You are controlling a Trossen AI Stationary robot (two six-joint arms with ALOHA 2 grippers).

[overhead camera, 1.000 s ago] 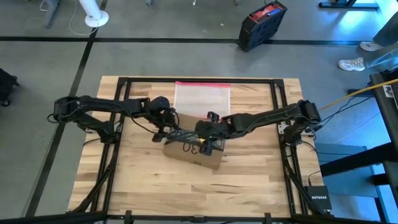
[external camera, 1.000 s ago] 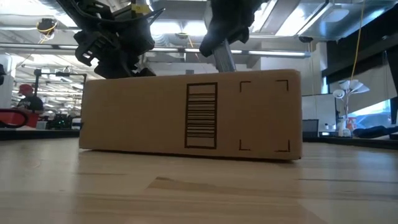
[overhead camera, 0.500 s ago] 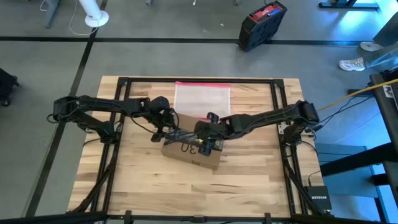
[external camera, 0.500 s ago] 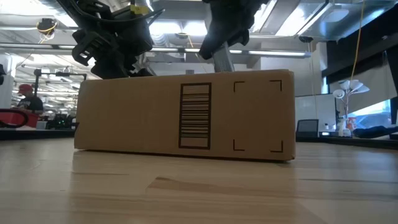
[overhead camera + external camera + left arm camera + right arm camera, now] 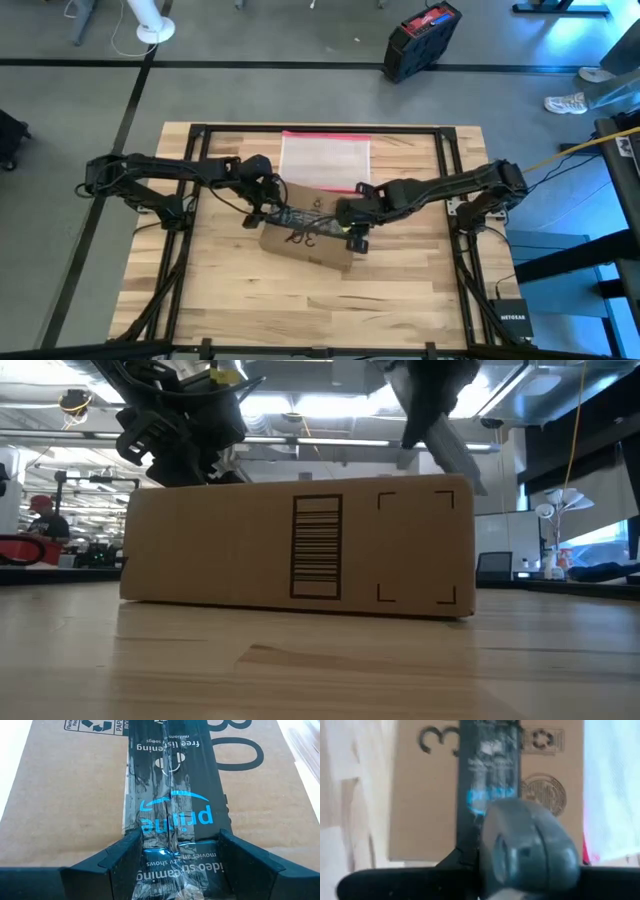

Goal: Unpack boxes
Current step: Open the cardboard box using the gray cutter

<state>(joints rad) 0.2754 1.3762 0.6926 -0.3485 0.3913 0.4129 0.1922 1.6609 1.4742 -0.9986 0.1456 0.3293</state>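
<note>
Cardboard box [image 5: 305, 238] lies flat near the middle of the table [image 5: 400, 300], still closed, with a black tape strip [image 5: 172, 805] along the seam of its top. The tape looks wrinkled and cut along the middle line. The box seems light and stiff, but its top flaps will bend if pressed; the tape is smooth and probably slippery. A good place to take hold is likely the flap edge beside the seam, or the tape end, while the other arm holds the box down.

The left gripper [image 5: 172, 860] is on the top at the box's left end, fingers [image 5: 120, 857] apart, one on each side of the tape. The right gripper [image 5: 352, 232] is over the box's right end, and it holds a grey rounded tool [image 5: 527, 847] between fingers nearly together. A clear pouch [image 5: 325, 157] lies just behind the box, toward the far edge.
</note>
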